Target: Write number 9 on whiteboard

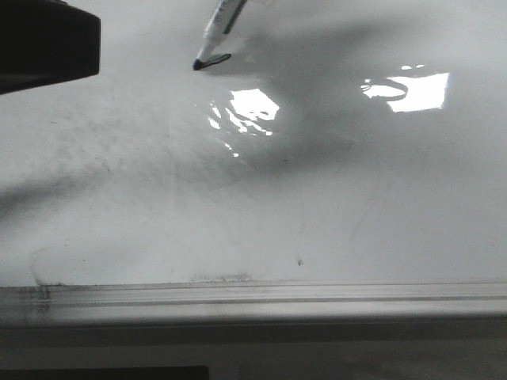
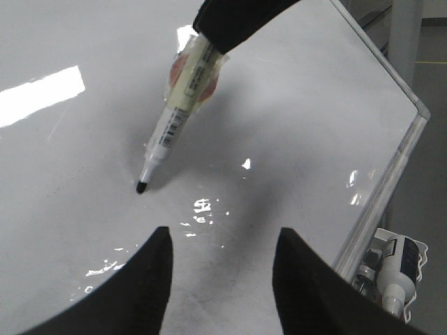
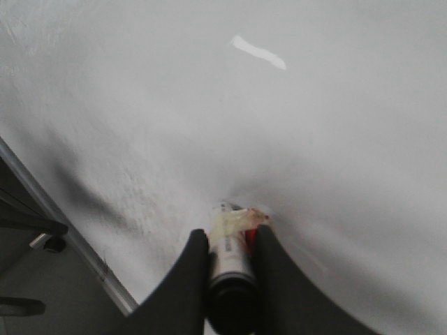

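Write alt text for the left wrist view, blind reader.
A marker, gripped from above by the right gripper, touches its black tip to the glossy whiteboard; no stroke is visible here. The left gripper hovers open in the foreground, with another marker off the board's edge.

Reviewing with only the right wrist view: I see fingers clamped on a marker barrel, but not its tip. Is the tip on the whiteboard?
Observer: Yes. In the front view the tip of the marker, held by the right gripper, meets the whiteboard.
Operator: Any 9 drawn yet?
Observer: No full figure. There is only a short dark curve beside the tip, which may be ink or a reflection.
Operator: And the left arm?
Observer: The left gripper is open and holds nothing, above the board near the tip.
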Controlling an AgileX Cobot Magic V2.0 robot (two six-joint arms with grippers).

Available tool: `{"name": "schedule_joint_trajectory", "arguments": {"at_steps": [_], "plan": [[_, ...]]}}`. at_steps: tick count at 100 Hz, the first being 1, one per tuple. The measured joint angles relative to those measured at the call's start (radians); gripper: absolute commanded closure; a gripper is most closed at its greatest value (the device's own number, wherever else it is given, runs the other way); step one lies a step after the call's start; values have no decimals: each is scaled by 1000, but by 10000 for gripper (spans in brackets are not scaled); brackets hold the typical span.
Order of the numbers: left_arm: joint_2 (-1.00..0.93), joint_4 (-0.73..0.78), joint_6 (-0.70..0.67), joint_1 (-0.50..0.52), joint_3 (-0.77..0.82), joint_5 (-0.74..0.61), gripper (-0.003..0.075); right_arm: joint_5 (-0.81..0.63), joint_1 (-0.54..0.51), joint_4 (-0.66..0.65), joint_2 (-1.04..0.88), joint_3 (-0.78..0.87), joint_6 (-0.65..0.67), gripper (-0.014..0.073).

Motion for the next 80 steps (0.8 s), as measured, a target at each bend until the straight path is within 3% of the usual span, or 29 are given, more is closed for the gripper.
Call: {"name": "schedule_joint_trajectory", "arguments": {"at_steps": [14,41,58,80], "plan": [[0,0,0,0,0,0,405,32,32,16,32,-3,2,645],[0,-2,0,0,0,0,405,102,9,-100,-15,-48,59,645],[0,-3,0,0,0,0,405,107,8,-109,-15,-59,84,645],[0,-3,0,0,0,0,405,152,44,-31,-21,88,103,645]]}}
